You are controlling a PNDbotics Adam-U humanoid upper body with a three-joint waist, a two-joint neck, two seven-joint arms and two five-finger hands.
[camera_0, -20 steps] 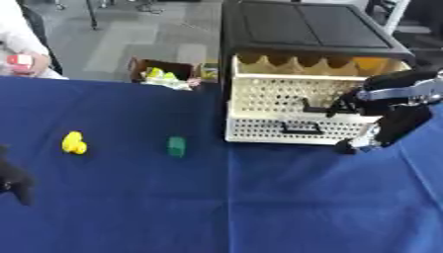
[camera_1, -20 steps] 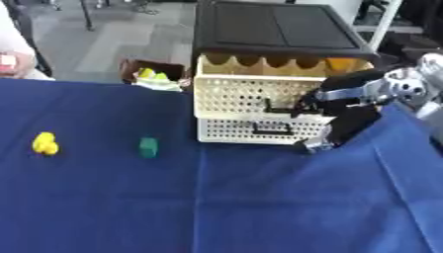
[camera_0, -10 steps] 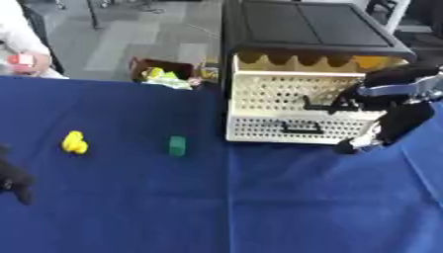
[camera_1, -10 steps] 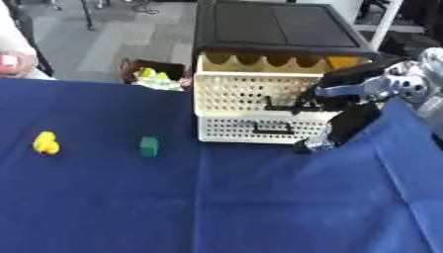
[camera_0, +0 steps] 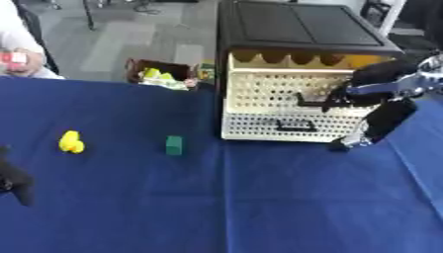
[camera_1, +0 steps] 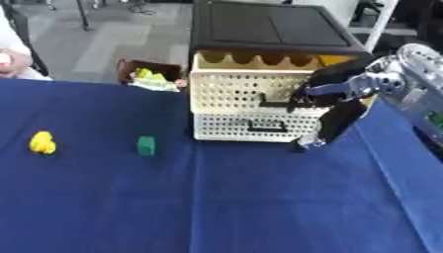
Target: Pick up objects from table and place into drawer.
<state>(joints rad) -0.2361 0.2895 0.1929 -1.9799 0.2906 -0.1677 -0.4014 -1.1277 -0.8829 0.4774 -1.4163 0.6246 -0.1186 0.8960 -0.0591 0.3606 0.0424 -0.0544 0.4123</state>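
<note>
Cream drawer unit (camera_0: 294,106): a perforated plastic chest with a black top, standing at the far middle of the table; two drawer fronts show, one above the other, each with a black handle.
Upper drawer (camera_0: 290,91): its front sits slightly forward of the lower one; how far it is pulled out I cannot tell.
Upper handle (camera_0: 313,102): a black bar at the front, right where the right hand's fingers are.
Right hand (camera_1: 325,96): comes in from the right, at the right end of the upper drawer front; its fingers are curled at the handle and seem hooked on it, while another dark part of the hand hangs down to the cloth beside the unit's lower right corner.
Green block (camera_0: 174,145): small, upright, on the cloth just left of the drawer unit, apart from it.
Yellow object (camera_0: 71,142): small and rounded, lying well left of the green block.
Left hand (camera_0: 16,183): only a dark part shows at the left edge, low on the cloth; whether its fingers are spread or curled I cannot tell.
Table (camera_0: 216,207): covered with a dark blue cloth.
Brown box (camera_0: 158,78): on the floor beyond the table's far edge, left of the unit, with yellow-green things inside.
</note>
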